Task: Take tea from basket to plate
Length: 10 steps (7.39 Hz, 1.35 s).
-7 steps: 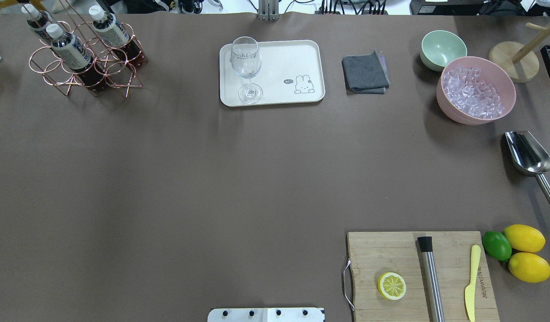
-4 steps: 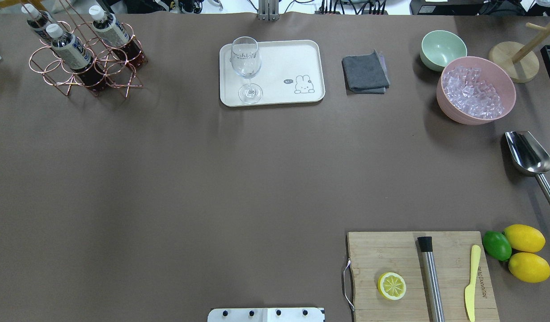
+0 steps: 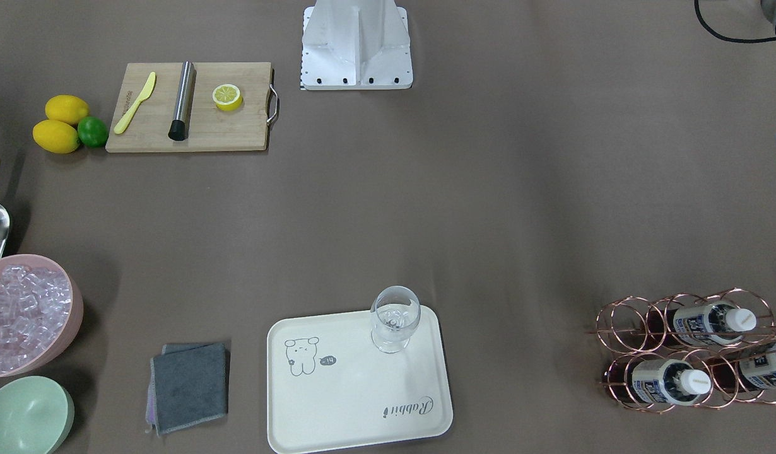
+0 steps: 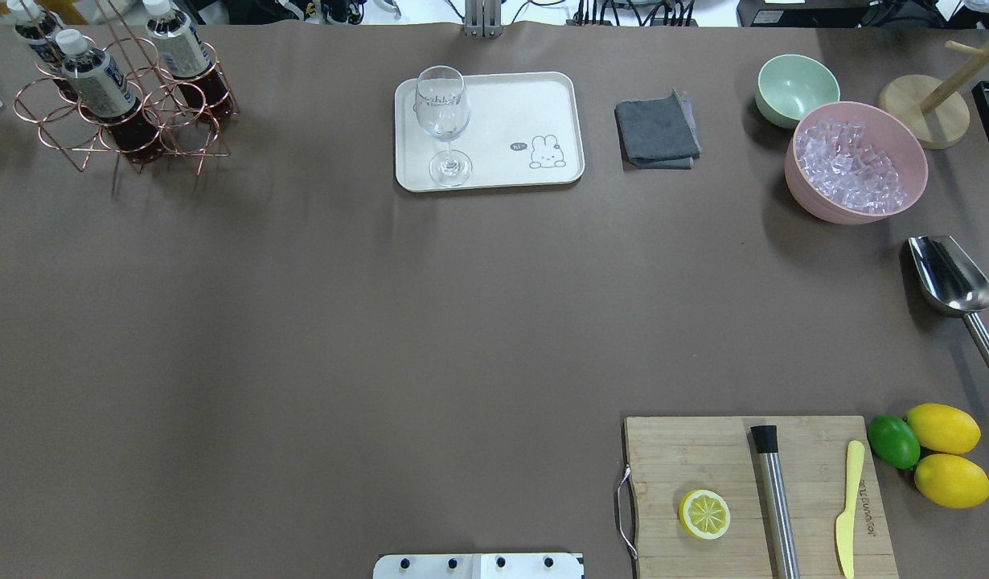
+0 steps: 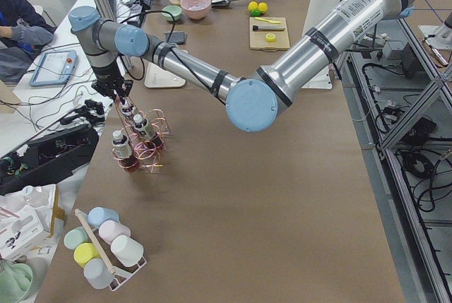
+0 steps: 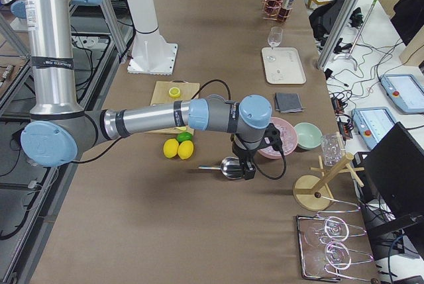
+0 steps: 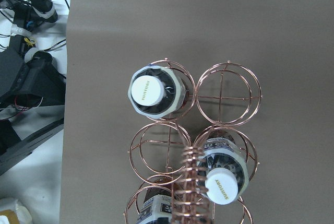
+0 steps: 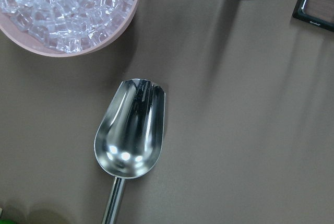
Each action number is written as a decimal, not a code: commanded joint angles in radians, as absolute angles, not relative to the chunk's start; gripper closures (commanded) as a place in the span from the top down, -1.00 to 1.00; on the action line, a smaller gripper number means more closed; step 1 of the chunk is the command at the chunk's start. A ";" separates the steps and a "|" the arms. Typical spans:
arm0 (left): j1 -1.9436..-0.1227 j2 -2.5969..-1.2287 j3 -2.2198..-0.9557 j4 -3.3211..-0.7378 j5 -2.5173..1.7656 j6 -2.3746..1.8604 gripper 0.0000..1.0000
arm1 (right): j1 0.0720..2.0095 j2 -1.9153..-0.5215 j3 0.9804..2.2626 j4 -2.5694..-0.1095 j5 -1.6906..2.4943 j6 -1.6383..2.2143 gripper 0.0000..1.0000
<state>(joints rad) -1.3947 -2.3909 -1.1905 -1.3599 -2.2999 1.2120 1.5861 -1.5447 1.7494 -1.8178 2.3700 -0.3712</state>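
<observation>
The copper wire basket [image 4: 36, 104] stands at the table's far left corner with three tea bottles [image 4: 100, 80] in it, white caps up. It also shows in the front-facing view [image 3: 621, 321] and from above in the left wrist view [image 7: 228, 97], where its twisted handle [image 7: 190, 192] runs close under the camera. The left gripper [image 5: 116, 90] is at the handle's top, seen only from the side, so I cannot tell its state. The cream plate [image 4: 510, 104] lies at the far middle with a wine glass [image 4: 442, 112] on its left part. The right gripper [image 6: 248, 168] hovers over a metal scoop [image 8: 130, 135]; it is open and empty.
A grey cloth [image 4: 655, 133], a green bowl [image 4: 796, 88] and a pink bowl of ice [image 4: 856, 161] lie right of the plate. A cutting board [image 4: 703, 458] with a lemon half, muddler and knife is near right, with lemons and a lime [image 4: 937, 450] beside it.
The basket with its three bottles has shifted left and farther from the robot in the overhead view. Nothing else on the table has moved.
</observation>
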 commanded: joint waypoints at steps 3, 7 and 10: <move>-1.401 -2.405 -1.270 -1.326 -2.296 1.204 -1.00 | 1.586 -1.545 1.750 -1.818 2.370 -0.371 0.99; -1.290 -2.405 -1.493 -1.254 -2.221 0.970 -1.00 | 1.586 -1.545 1.750 -1.818 2.372 -0.371 0.99; -1.145 -2.349 -1.803 -1.183 -2.169 0.702 -1.00 | 1.586 -1.545 1.752 -1.818 2.372 -0.371 0.99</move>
<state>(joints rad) -1.2249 -2.3978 -1.6171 -1.2279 -2.1949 0.8395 1.5861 -1.5447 1.7514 -1.8178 2.3714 -0.3712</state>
